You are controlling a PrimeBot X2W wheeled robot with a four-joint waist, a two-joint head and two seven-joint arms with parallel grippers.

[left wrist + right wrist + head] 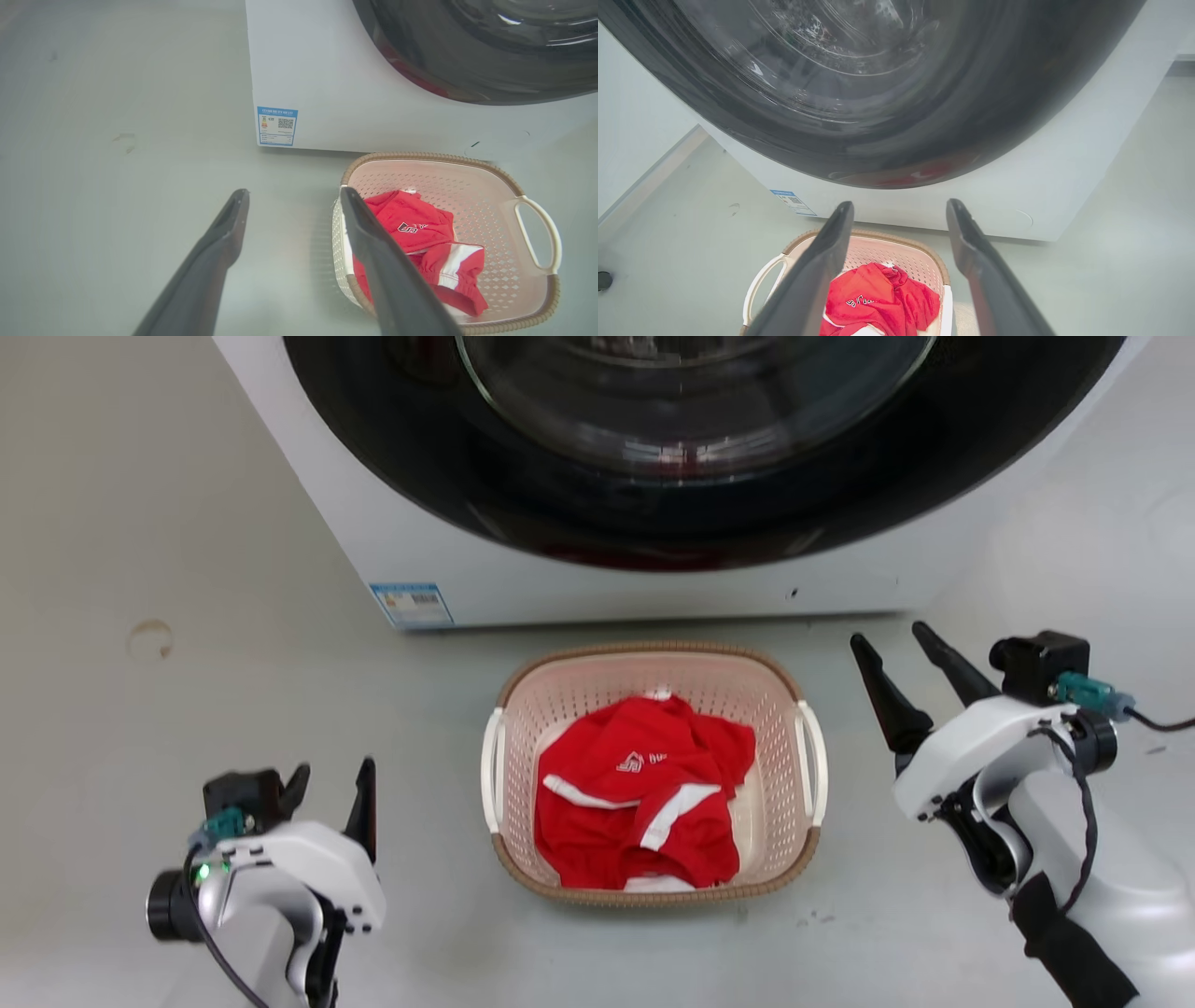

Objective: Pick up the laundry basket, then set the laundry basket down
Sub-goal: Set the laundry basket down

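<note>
The laundry basket (579, 695) stands on the floor in front of the washing machine, pale pink and perforated, with a brown rim and two white side handles. A red garment (639, 793) lies inside it. My left gripper (331, 779) hovers open to the basket's left, apart from it. To the basket's right my right gripper (894, 642) is open too, held higher and clear of the handle. The left wrist view has the basket (490, 186) beyond my open left gripper (294, 196). In the right wrist view the basket (896, 247) lies below my open right gripper (900, 207).
The white washing machine (597, 583) with its dark round door stands just behind the basket, a blue label (411, 605) at its lower left corner. Pale grey floor (187, 709) spreads on both sides. A small round mark (149, 639) shows on the floor at left.
</note>
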